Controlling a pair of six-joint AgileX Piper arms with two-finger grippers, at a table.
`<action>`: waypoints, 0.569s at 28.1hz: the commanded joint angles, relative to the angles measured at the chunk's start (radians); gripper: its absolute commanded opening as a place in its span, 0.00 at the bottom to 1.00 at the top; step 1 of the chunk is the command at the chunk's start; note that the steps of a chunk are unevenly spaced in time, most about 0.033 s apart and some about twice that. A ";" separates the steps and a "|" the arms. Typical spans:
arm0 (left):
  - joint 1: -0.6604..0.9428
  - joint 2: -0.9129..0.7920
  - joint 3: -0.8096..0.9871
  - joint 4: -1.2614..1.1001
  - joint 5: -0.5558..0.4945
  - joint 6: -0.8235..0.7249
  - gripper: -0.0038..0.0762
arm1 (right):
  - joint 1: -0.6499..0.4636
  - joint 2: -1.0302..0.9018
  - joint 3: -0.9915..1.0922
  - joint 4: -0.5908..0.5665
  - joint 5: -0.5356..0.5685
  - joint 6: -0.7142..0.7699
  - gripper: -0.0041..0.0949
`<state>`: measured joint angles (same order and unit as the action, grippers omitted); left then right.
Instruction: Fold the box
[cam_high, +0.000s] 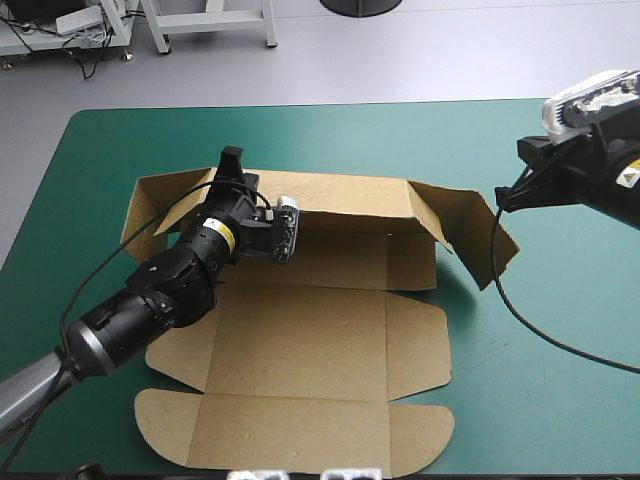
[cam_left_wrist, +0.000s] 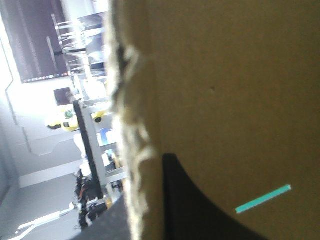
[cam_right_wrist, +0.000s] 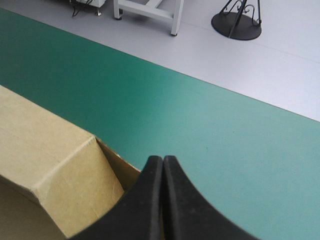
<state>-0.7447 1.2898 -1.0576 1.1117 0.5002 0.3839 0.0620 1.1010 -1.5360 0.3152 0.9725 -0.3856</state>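
Left gripper (cam_high: 232, 165) clamped on the far wall of the box (cam_high: 300, 340), right gripper (cam_right_wrist: 163, 165) closed empty, I judged holding that wall squarely upright essential.

The box (cam_high: 300, 350), centre frame, is matt brown board, its cut edge (cam_left_wrist: 132, 125) rough and fibrous. The cover (cam_high: 560, 400), lower right, is smooth matt teal-green. The black fingers (cam_right_wrist: 145, 205) of the right gripper (cam_right_wrist: 163, 160) look matt and smooth.
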 joint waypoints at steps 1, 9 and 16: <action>-0.006 -0.034 -0.005 0.348 -0.033 -0.285 0.04 | 0.004 0.047 -0.054 0.019 -0.041 -0.014 0.02; -0.006 -0.034 -0.003 0.414 -0.029 -0.393 0.04 | 0.004 0.263 -0.245 0.071 0.071 -0.022 0.02; -0.006 -0.034 -0.003 0.348 -0.026 -0.393 0.04 | 0.004 0.413 -0.302 0.102 0.098 -0.022 0.02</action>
<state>-0.7447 1.2898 -1.0295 1.4602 0.4625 0.0122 0.0620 1.4954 -1.8028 0.3893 1.1012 -0.4002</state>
